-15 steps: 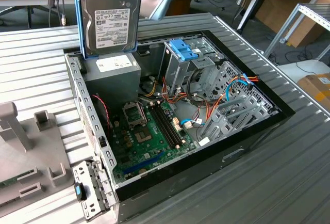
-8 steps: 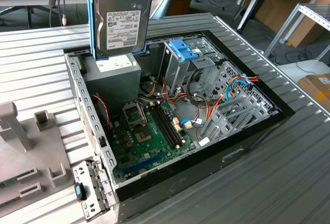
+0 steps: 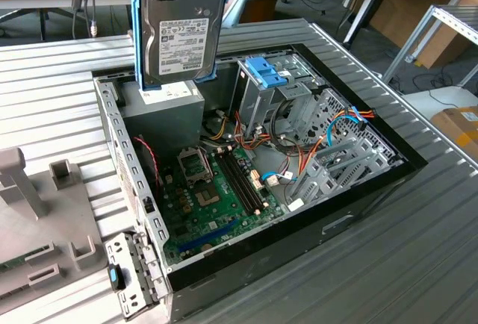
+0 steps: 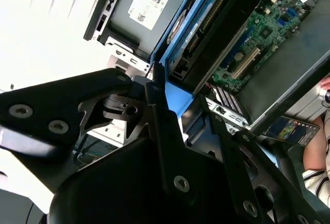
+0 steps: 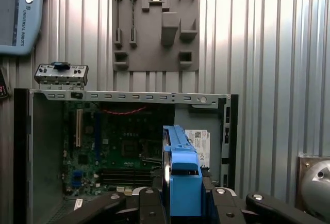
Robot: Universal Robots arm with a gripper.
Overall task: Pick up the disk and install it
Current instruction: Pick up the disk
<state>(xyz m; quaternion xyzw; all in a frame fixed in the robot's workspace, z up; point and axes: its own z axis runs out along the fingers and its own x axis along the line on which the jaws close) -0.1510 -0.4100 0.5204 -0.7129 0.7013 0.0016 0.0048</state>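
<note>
The disk [image 3: 179, 25] hangs upright above the back left corner of the open computer case [image 3: 358, 212], over the grey power supply [image 3: 164, 115]. Its grey labelled face points toward the exterior camera and a bright blue carrier frame runs along its edges. In the first wrist view I see the disk [image 5: 180, 177] edge-on, with my gripper [image 5: 180, 195] shut on it and a black finger [image 5: 149, 203] pressing on each side. In the second wrist view the disk [image 4: 206, 22] sticks out beyond the black fingers [image 4: 154, 87], with the case's inside behind it.
Inside the case lie a green motherboard [image 3: 216, 197] and a metal drive cage with a ribbed blue tab [image 3: 265, 74]. A grey fixture plate [image 3: 37, 212] and a small metal bracket [image 3: 127, 272] sit at the exterior view's left. A person's arm [image 4: 319, 146] shows beside the case.
</note>
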